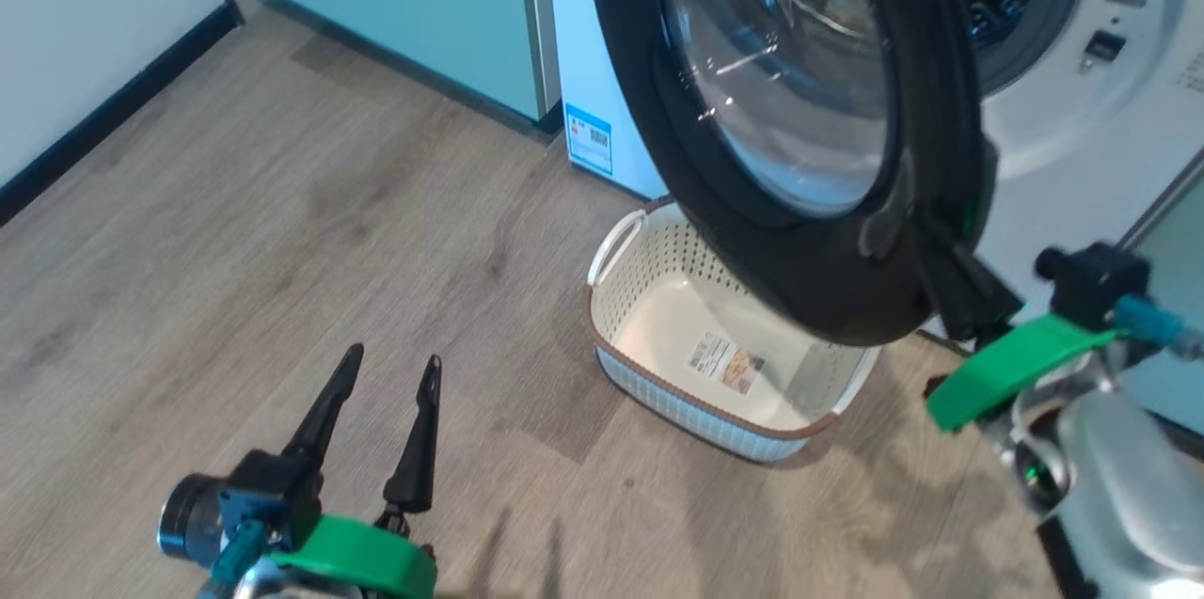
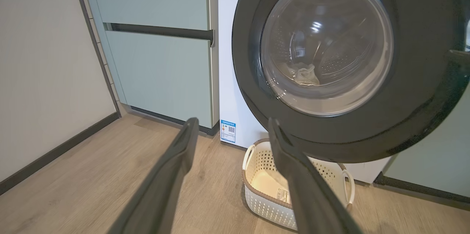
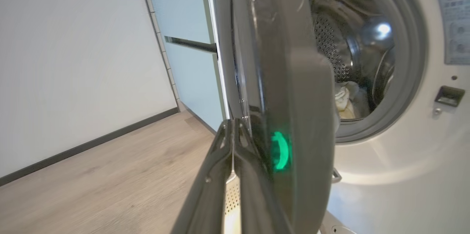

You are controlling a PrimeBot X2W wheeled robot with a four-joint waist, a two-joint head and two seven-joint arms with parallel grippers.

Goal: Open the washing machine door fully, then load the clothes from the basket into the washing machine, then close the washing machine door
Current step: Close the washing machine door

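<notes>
The washing machine door [image 1: 828, 289] stands partly open, its glass bowl [image 2: 326, 43] facing outward. My right gripper [image 1: 941, 246] is shut with nothing in it, and its fingers [image 3: 229, 142] lie against the outer face of the door near its free edge [image 3: 293, 79]. The pale clothes [image 3: 345, 98] lie inside the steel drum and also show through the glass as the clothes [image 2: 304, 74]. The basket [image 1: 658, 392] sits on the floor under the door, its base bare apart from a label. My left gripper [image 1: 393, 362] hangs open over the floor, left of the basket [image 2: 264, 204].
The white washing machine [image 3: 385, 168] has pale teal cabinets [image 1: 423, 7] on its left and a teal panel [image 1: 1166, 298] on its right. A white wall with a dark skirting [image 1: 103, 119] borders the wooden floor [image 1: 235, 232] at the left.
</notes>
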